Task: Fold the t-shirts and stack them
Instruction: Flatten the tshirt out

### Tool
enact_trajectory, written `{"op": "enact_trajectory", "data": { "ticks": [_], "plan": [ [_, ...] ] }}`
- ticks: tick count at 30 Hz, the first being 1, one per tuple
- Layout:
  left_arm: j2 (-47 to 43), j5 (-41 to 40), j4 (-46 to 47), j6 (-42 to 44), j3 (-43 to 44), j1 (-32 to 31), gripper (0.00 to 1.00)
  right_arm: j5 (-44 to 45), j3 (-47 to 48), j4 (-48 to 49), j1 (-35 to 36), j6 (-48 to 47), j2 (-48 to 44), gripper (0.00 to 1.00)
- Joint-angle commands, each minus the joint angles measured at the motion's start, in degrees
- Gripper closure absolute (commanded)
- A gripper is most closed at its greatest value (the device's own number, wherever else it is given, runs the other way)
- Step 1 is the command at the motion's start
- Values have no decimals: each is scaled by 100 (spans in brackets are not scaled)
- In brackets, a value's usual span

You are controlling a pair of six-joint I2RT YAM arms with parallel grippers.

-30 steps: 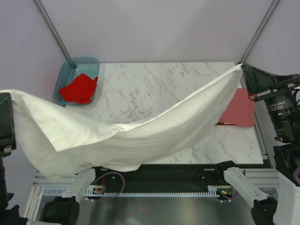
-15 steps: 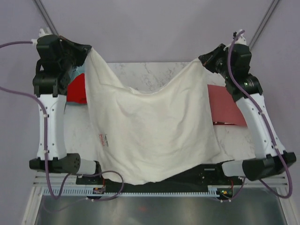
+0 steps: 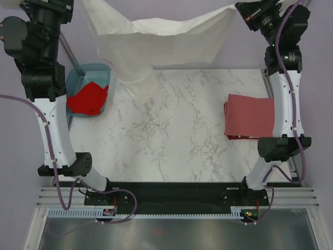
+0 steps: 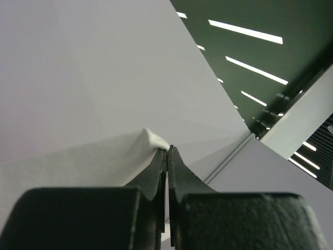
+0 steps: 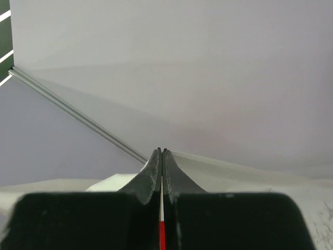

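Teal tub (image 3: 97, 66) with bright red t-shirt (image 3: 86, 99); end effectors (image 4: 167, 149) (image 5: 162, 150) tight on white t-shirt (image 3: 156, 39).

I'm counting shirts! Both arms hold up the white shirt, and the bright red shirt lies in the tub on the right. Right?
No. The tub with the bright red shirt is on the left; the top view shows it. The rest is right.
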Motion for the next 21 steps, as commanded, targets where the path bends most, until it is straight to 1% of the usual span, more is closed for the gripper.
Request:
{"op": "enact_trajectory", "data": {
  "ticks": [1, 2, 3, 4, 5, 6, 7, 8, 9, 10, 11, 12, 13, 14, 15, 16, 17, 18, 19, 20, 21],
  "plan": [
    [870, 303, 987, 74, 101, 25, 98, -466, -434, 701, -7, 429, 549, 100],
    [1002, 373, 1032, 170, 223, 25, 98, -475, -610, 816, -25, 438, 585, 100],
    [1160, 399, 1050, 240, 242, 16, 98, -501, -977, 1086, -16, 438, 637, 100],
    [1170, 435, 1059, 328, 181, 8, 98, -536, -1138, 1159, -25, 403, 673, 100],
    [1170, 557, 1077, 555, -106, -36, 98, -545, -1305, 1194, -25, 324, 690, 100],
    [1101, 593, 1085, 644, -370, -71, 98, -554, -1750, 1325, -25, 306, 673, 100],
    [856, 610, 1155, 724, -721, -115, 98, -571, -2042, 1457, -25, 297, 638, 100],
    [645, 619, 1556, 907, -1638, -220, 98, -580, -2340, 1537, -25, 306, 586, 100],
    [425, 532, 1717, 953, -2135, -273, 98, -563, -2926, 1877, -25, 288, 454, 100],
    [214, 418, 1814, 988, -2618, -317, 98, -545, -3202, 1967, -16, 271, 375, 100],
    [-249, 182, 2094, 1023, -3519, -396, 98, -528, -3483, 2055, -16, 236, 287, 100],
    [-419, 84, 2209, 1032, -3841, -414, 98, -519, -3982, 2160, -25, 175, 208, 100],
    [-603, -12, 2106, 1006, -4367, -423, 98, -510, -4222, 2188, -16, 139, 50, 100],
    [-875, -83, 2053, 884, -4624, -414, 98, -519, -4459, 2231, -25, 113, -47, 100],
    [-1034, -58, 1957, 857, -4853, -414, 98, -519, -4905, 2327, -25, 34, -231, 100],
    [-1166, -31, 1877, 848, -5291, -423, 98, -510, -5101, 2328, -16, -19, -328, 100],
    [-1316, -22, 1877, 760, -5547, -423, 98, -492, -5295, 2302, -25, -80, -425, 100],
    [-1717, -22, 1877, 716, -5837, -432, 98, -475, -5636, 2206, -16, -159, -643, 100],
    [-1904, -48, 1877, 672, -6405, -432, 98, -449, -5805, 2136, -25, -325, -767, 100],
    [-2150, -83, 1877, 559, -6690, -432, 98, -405, -5980, 2057, -16, -405, -908, 100],
    [-2561, -84, 1877, 514, -6971, -423, 98, -352, -6365, 1943, -16, -476, -1214, 100]
  ]
}}
